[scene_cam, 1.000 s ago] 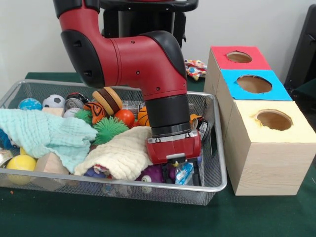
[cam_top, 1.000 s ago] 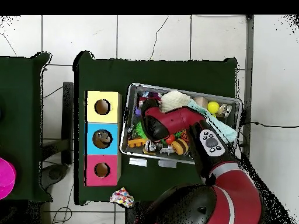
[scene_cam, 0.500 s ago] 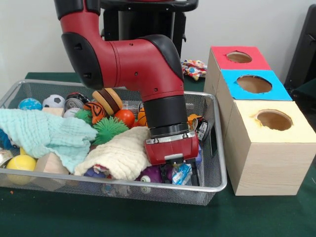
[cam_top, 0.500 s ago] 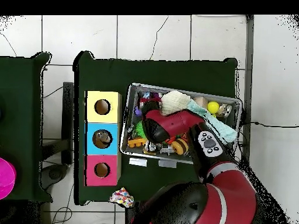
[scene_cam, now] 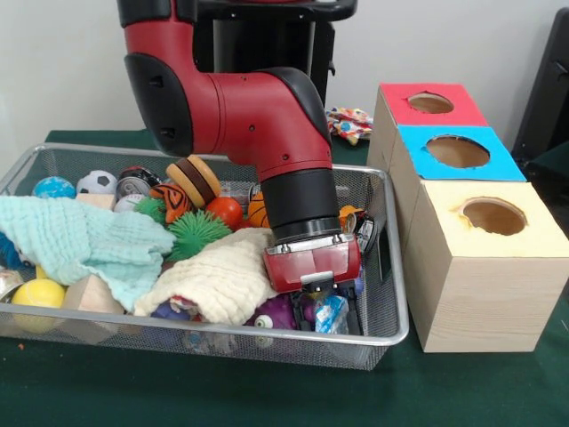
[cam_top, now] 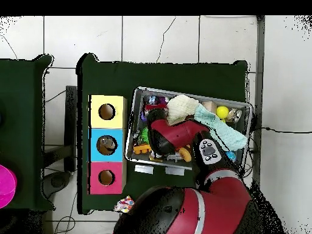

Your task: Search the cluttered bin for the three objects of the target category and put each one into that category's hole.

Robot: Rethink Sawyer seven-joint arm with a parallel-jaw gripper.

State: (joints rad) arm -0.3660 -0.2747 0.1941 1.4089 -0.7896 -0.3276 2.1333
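I am searching the bin (scene_cam: 391,331), my claw (scene_cam: 322,294) dipping into clutter at its 4 o'clock corner beside the cream cloth (scene_cam: 218,277); I cannot tell its opening or hold. Targets unclear; next I am needing a clean grasp, then the holes (scene_cam: 493,216) at 3 o'clock

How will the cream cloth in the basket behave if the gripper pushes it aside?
The cream cloth lies draped and folded over toys, so it is probably floppy and will bunch rather than slide whole. Its waffle texture may drag on neighbours such as the green spiky ball.
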